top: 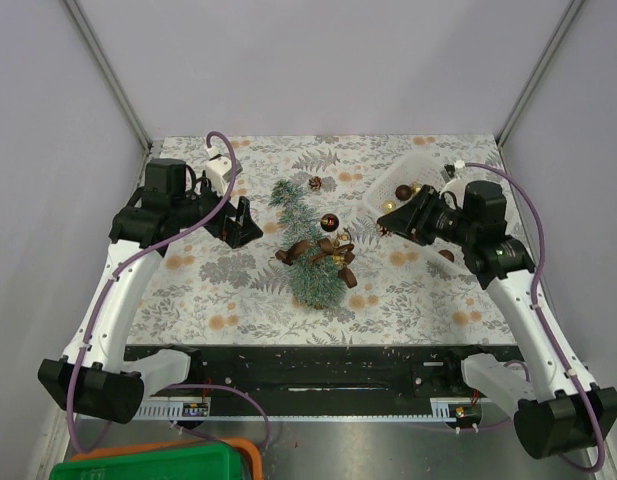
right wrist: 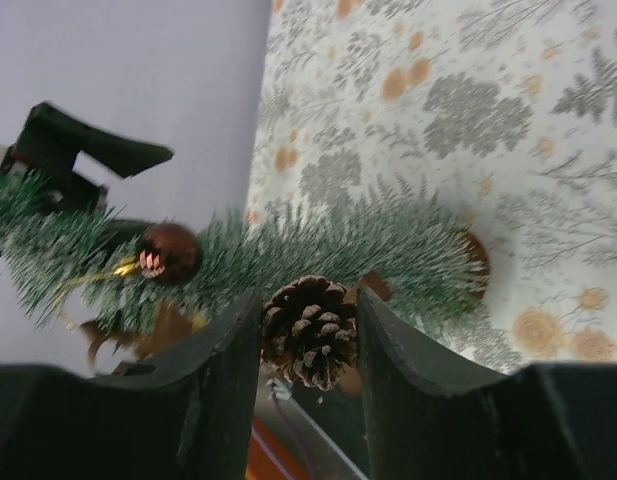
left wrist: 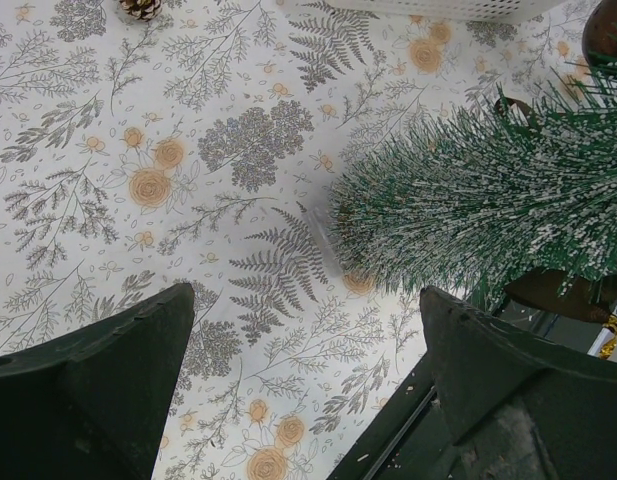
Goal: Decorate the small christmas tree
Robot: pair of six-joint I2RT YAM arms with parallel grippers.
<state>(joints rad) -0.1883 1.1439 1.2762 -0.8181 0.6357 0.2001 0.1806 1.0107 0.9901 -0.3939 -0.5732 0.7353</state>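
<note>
While left tool (left wrist: 306,296) gapes wide, empty; right tool (right wrist: 309,300) half-closed, gripping pine cone (right wrist: 310,338).

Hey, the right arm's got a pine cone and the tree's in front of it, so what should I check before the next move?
1. Right gripper has a firm hold on the pine cone: ok, the cone sits between both fingers.
2. Left gripper free to help: ok, open with nothing in it.
3. Small christmas tree standing upright: ok, it stands on its base.
4. Left gripper clear of the tree: ok, it is near the tip and not touching.
5. Brown bauble fixed securely in the branches: cannot tell.
</note>
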